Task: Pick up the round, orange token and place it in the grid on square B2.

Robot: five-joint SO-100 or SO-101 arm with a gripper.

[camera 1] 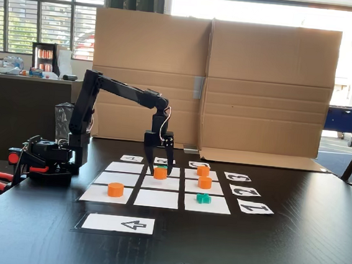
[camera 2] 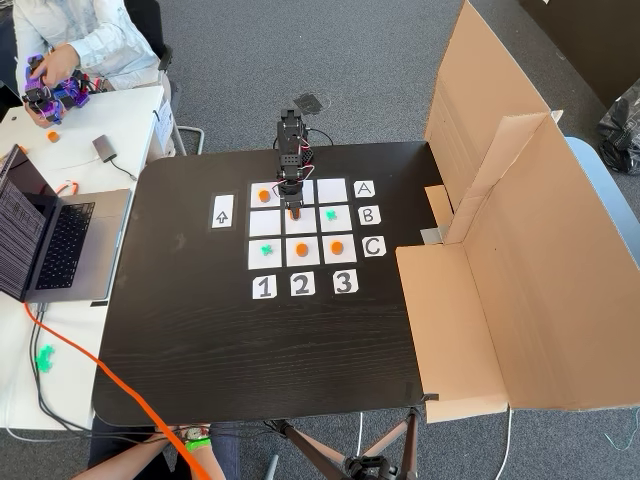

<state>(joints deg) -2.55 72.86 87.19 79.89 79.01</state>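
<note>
Four orange tokens sit on the grid (camera 2: 300, 180) in the overhead fixed view, on a black table (camera 2: 200, 340) at frame centre. One round, orange token (camera 1: 160, 173) lies on square B2 (camera 1: 172, 184), the centre cell, directly beneath the black gripper (camera 1: 158, 164); in the low front fixed view its two fingers hang apart, one on each side of the token's top, and contact cannot be judged.

From the front, the other orange tokens stand at lower left (camera 1: 115, 189) and in the right-hand column (camera 1: 205, 182), with a further one behind it (camera 1: 203, 170). A teal cross token (camera 1: 203, 198) occupies the near right cell. The overhead fixed view shows a second teal cross (camera 2: 330, 214) right of centre, hidden behind the gripper from the front, and another teal cross (camera 2: 266, 249) at lower left of the grid.

The front view alone reveals clamps with red handles at the left edge of the table, and the cardboard screen (camera 1: 261, 84) as a flat wall behind. The overhead view alone takes in a laptop (camera 2: 50, 235) on a white desk at left, a person's hands (camera 2: 50, 75) holding a purple device at upper left, and the arrow card (camera 2: 222, 212) left of the grid.
</note>
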